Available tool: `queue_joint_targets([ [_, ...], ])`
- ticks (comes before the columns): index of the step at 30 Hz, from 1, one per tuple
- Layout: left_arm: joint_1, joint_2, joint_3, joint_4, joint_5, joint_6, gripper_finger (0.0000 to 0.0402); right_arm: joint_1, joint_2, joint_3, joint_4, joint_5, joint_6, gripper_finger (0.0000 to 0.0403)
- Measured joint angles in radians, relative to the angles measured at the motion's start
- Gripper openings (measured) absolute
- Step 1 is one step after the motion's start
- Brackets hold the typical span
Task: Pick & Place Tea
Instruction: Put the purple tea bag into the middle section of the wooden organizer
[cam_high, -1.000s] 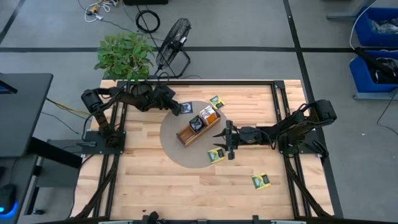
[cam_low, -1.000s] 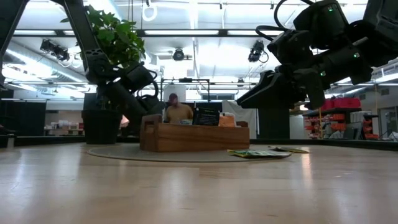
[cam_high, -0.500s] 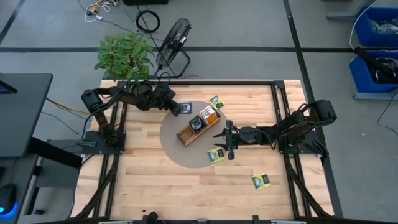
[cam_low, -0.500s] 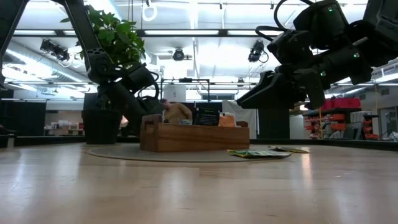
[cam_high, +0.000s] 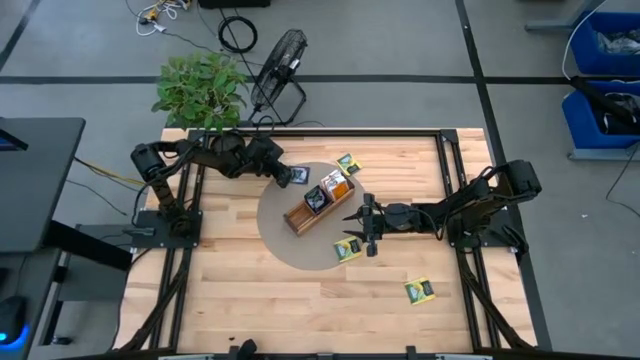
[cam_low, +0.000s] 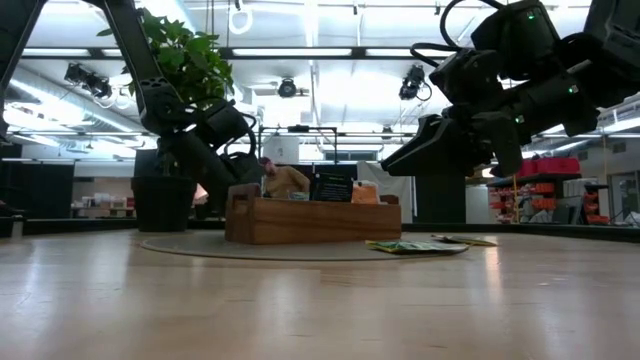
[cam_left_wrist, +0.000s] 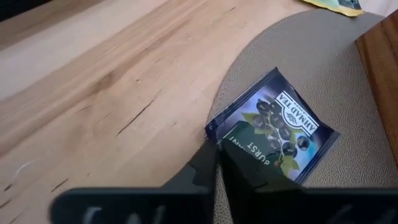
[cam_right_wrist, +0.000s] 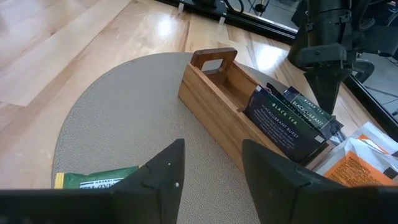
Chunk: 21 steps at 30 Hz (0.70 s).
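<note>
High view: three loose yellow-green packets (cam_high: 349, 249) are lying around the wooden tray (cam_high: 318, 206).

Left wrist view: left gripper (cam_left_wrist: 217, 163) is pinching one navy packet (cam_left_wrist: 273, 127) at the mat edge.

Right wrist view: right gripper (cam_right_wrist: 210, 171) is hovering wide, empty, over the mat (cam_right_wrist: 130, 124).

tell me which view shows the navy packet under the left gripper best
The left wrist view: the navy packet is right of centre, print readable, with the left gripper shut on its near edge. The high view shows only a small dark square at the mat's edge. In the low and right wrist views I cannot pick it out.
</note>
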Motion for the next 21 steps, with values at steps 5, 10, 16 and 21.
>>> queue_joint_targets([
  [5, 0.0, 0.0, 0.0, 0.001, 0.0, 0.008, 0.0004, 0.0, 0.0, 0.0, 0.0, 0.001, 0.0, 0.0168],
  [10, 0.003, 0.0, 0.0, 0.001, 0.035, 0.008, 0.0003, 0.0, 0.0, 0.0, 0.0, 0.001, 0.0, 0.0168],
  [16, -0.003, 0.0, 0.0, 0.001, 0.061, 0.012, 0.0002, 0.0, 0.0, 0.0, -0.01, 0.001, 0.0, 0.0168],
  [21, 0.002, -0.009, 0.0, -0.003, 0.081, 0.008, 0.0002, 0.0, 0.0, 0.0, -0.018, 0.001, 0.007, 0.0168],
])
